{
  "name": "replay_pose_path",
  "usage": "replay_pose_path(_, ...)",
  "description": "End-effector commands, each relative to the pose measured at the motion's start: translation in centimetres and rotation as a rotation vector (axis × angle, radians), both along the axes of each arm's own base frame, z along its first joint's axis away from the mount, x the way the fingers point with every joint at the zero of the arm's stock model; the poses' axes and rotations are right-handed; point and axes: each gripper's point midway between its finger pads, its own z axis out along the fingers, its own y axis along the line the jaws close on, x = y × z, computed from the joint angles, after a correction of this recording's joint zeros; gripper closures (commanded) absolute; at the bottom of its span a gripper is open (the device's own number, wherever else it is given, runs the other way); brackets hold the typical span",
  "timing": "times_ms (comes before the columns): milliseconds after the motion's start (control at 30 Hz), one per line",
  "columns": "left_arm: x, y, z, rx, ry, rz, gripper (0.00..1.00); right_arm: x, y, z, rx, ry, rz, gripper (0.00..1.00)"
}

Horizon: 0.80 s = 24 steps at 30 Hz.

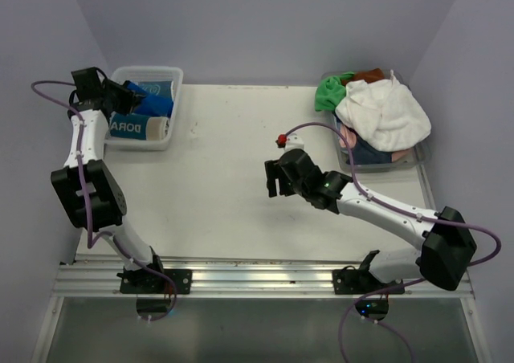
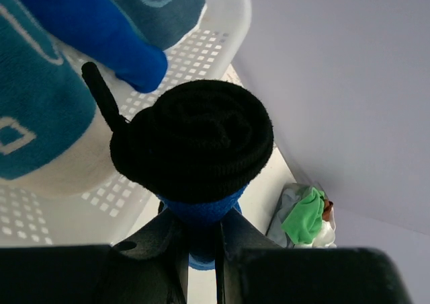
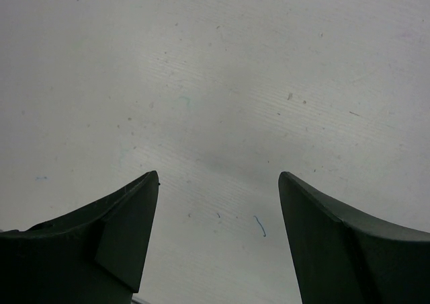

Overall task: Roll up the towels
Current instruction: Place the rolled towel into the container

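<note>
Right pincer (image 1: 277,178) (image 3: 218,183) hangs released, jaws wide apart, well above the bare bench (image 1: 217,178). Farther back on the left, the left pincer (image 1: 122,98) (image 2: 201,233) is clenched on a dark roll (image 2: 195,139) with a blue underside, held at the white basket (image 1: 173,78). Inside lie a blue roll (image 1: 154,106) and a teal roll (image 1: 136,128) with white lettering. At the far right, a white towel (image 1: 384,114) and a green towel (image 1: 329,94) are heaped unrolled in a clear tub (image 1: 401,161).
</note>
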Motion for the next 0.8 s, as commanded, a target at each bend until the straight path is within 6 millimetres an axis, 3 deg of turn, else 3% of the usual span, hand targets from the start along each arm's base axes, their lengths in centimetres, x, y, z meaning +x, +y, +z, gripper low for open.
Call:
replay_pose_path(0,-1.7,0.9,0.8,0.011,-0.025,0.026,0.87,0.8,0.9,1.5,0.034,-0.028,0.001,0.24)
replay_pose_path(33,-2.2,1.2,1.3,0.022,-0.034,0.043,0.87,0.8,1.1,1.4,0.036,-0.022,0.005,0.24)
replay_pose_path(100,-2.8,2.4,0.5,0.024,-0.026,0.087,0.87,0.7,1.4,1.2,0.044,-0.016,0.014,0.24)
replay_pose_path(333,-4.3,3.5,-0.1,0.004,-0.015,0.159,0.87,0.5,1.6,1.0,0.050,-0.006,0.022,0.24)
replay_pose_path(767,-5.3,5.5,-5.7,-0.014,0.059,0.285,0.83,0.3,1.8,1.0,0.066,0.003,0.031,0.24)
